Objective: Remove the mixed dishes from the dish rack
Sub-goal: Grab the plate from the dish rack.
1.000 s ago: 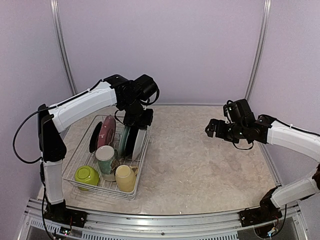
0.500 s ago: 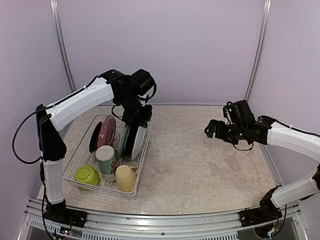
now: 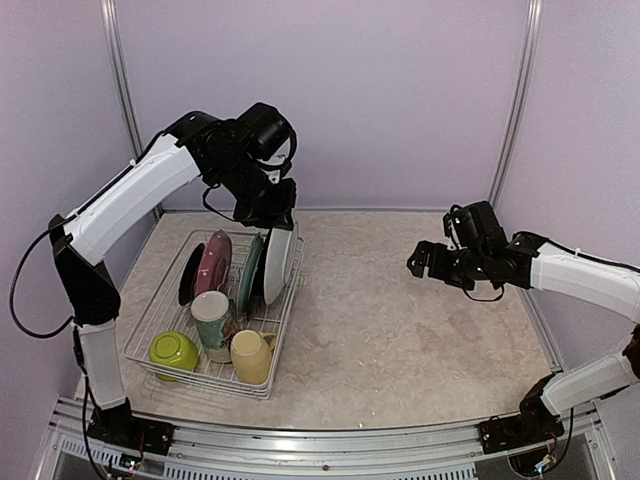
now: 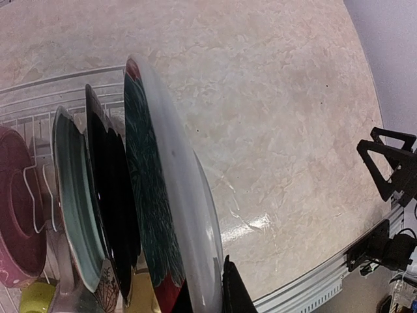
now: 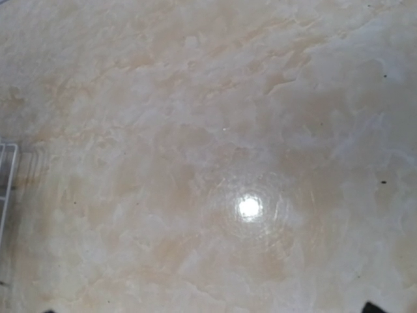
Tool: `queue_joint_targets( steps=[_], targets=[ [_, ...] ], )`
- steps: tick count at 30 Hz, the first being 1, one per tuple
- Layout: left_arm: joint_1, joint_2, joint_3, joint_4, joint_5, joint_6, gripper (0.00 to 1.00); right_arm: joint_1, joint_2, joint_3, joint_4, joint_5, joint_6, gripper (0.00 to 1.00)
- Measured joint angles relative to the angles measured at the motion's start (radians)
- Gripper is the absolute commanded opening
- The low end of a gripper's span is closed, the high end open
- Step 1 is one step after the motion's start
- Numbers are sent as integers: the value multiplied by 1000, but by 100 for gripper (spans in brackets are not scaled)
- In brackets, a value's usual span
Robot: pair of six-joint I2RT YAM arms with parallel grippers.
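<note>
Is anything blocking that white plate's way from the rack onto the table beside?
Only the dish rack's low right wall; the white plate, pinched by the left gripper, is rightmost, and the table beyond is bare.

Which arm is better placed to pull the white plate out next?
Left. The left gripper is shut on the rim of the white plate at the dish rack; the right gripper hangs open over the table, far off.

The left arm (image 3: 130, 195) and the right arm (image 3: 590, 275) are both wearing smooth white shells on their long links, while the joints are showing as black rounded blocks. A thin black cable (image 3: 12, 290) is looping beside the left arm, and a shorter cable (image 3: 487, 294) is curling under the right arm. The right tool (image 3: 418, 262) is looking black and angular.
</note>
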Motion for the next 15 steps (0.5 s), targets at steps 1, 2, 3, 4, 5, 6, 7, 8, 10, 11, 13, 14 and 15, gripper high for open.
queue_joint_targets(
  steps=[1, 2, 3, 4, 5, 6, 7, 8, 10, 11, 13, 14, 15],
  targets=[
    [-2, -3, 8, -3, 0, 2, 0, 0, 3, 0, 0, 0, 0, 99],
    [-3, -8, 10, -3, 0, 6, 0, 0, 7, 1, 0, -2, 0, 99],
    [-6, -12, 13, -2, -1, 11, 0, 0, 10, 1, 0, -2, -1, 99],
    [-11, -15, 14, -2, 0, 25, 0, 0, 12, 1, 0, -2, -1, 99],
    [-16, -17, 17, -2, 0, 36, 0, 0, 14, 1, 0, -2, -1, 99],
    [-26, -17, 24, -2, 3, 55, 0, 0, 15, 1, 0, -2, -1, 99],
    [-34, -18, 31, -2, 5, 68, 0, 0, 15, 2, 0, -2, -2, 99],
    [-44, -18, 43, -2, 9, 84, 0, 0, 15, 3, 0, -2, -2, 99],
    [-66, -19, 75, -2, 23, 117, 0, 0, 15, 6, -1, 0, -2, 99],
    [-77, -22, 89, 4, 31, 136, 0, 0, 15, 6, 0, 0, -2, 99],
    [-98, -41, 93, 30, 43, 179, 0, 0, 15, 7, -1, 3, -2, 99],
    [-110, -54, 89, 47, 45, 210, 0, 0, 15, 7, -1, 3, -2, 99],
    [-124, -74, 71, 74, 42, 244, 0, 0, 15, 7, -1, 5, -1, 99]
  ],
)
